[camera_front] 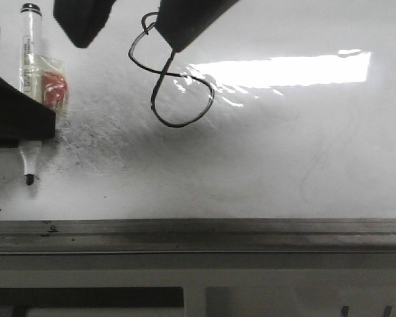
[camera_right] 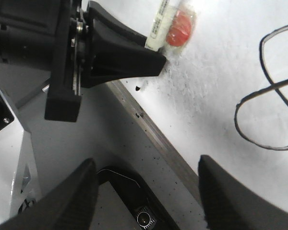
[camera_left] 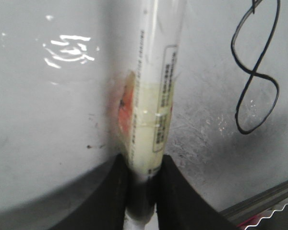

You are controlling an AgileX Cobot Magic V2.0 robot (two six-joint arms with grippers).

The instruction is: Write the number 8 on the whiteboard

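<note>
The number 8 [camera_front: 164,71] is a thin black line on the whiteboard [camera_front: 284,152], with a small hook at its top. My left gripper [camera_front: 33,125] is shut on a white-barrelled marker [camera_front: 30,59] at the board's left. The marker's black tip [camera_front: 30,177] points toward the near rail. In the left wrist view the jaws [camera_left: 143,191] clamp the marker [camera_left: 158,96], and the 8 [camera_left: 254,72] lies off to one side. My right gripper [camera_front: 129,43] is open and empty above the top of the 8; its wrist view [camera_right: 146,163] also shows the 8 [camera_right: 278,86].
An orange-red tag [camera_front: 53,89] sticks to the marker's side. Grey scratchy smudges [camera_front: 99,132] spread between the marker and the 8. A grey metal rail [camera_front: 198,234] runs along the board's near edge. A bright glare patch [camera_front: 284,69] lies right of the 8.
</note>
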